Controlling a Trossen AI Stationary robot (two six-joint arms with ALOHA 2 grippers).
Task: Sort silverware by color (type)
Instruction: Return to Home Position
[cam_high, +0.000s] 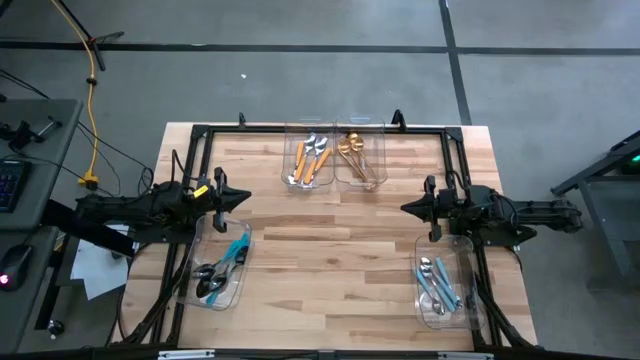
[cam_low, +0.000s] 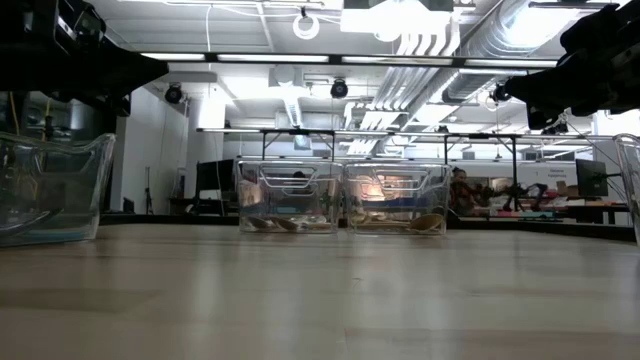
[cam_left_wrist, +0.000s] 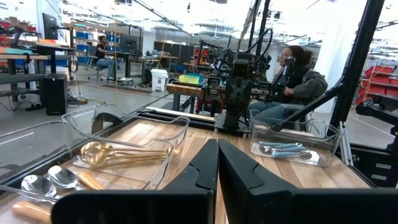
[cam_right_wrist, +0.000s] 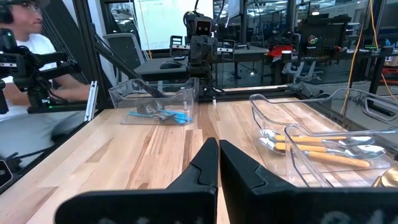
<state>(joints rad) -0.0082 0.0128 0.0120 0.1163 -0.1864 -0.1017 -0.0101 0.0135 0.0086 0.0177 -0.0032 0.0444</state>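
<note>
Shut fingers of the left pincer (cam_left_wrist: 217, 144) fill the near view, gripping nothing. The right pincer (cam_right_wrist: 218, 144) is likewise closed and empty. Both hover above the wooden desk (cam_high: 330, 250) at opposite sides, facing each other. All the silverware lies in clear bins (cam_low: 290, 185). Orange-handled spoons (cam_high: 310, 158) and gold spoons (cam_high: 352, 150) sit in the two touching bins at the far edge. Dark-headed blue utensils (cam_high: 222, 268) are in the bin by the left arm, and light-blue-handled spoons (cam_high: 437, 285) in the bin by the right arm.

Gold spoons (cam_high: 350, 149) — orange-handled spoons (cam_high: 320, 160)
</note>
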